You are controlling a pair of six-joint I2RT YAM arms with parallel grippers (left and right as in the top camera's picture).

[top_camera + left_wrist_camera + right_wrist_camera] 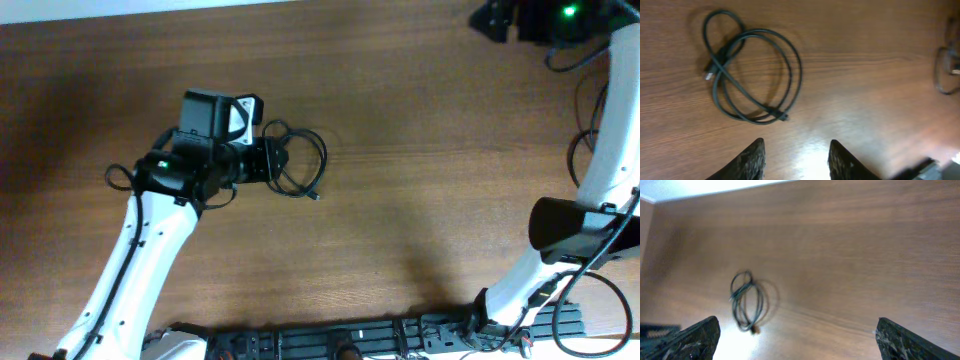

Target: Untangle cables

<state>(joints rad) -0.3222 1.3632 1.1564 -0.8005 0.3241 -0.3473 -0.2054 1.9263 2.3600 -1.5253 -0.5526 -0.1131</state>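
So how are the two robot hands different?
The left gripper hovers right by the cable. The right gripper is far from it, so the cable looks tiny in its wrist view. The left gripper's fingers are a little apart, while the right gripper's fingers are spread much wider. What they share: both are open and hold nothing.
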